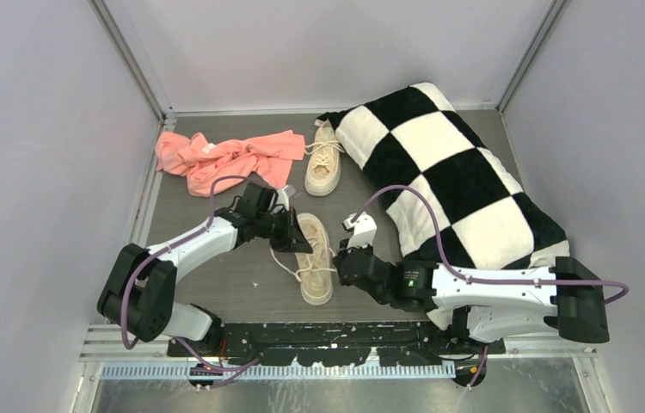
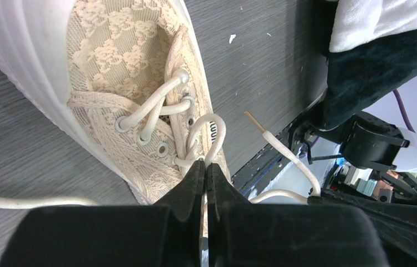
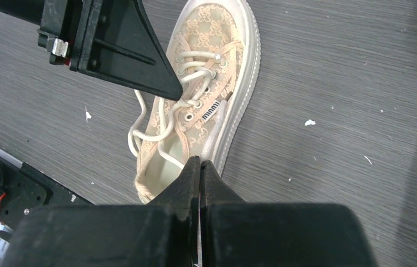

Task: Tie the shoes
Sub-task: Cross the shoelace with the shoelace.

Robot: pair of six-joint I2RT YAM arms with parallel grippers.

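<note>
Two beige shoes lie on the dark table. The far shoe lies beside the pillow. The near shoe lies between both arms, its cream laces loose. My left gripper is at its eyelets, shut on a lace loop that arches up from the tongue. From the right side of that shoe, my right gripper is shut on the other lace, whose tipped end sticks out free.
A pink cloth lies crumpled at the back left. A black-and-white checkered pillow fills the right side, partly under the right arm. A loose lace trails on the table to the left. The black base rail runs along the near edge.
</note>
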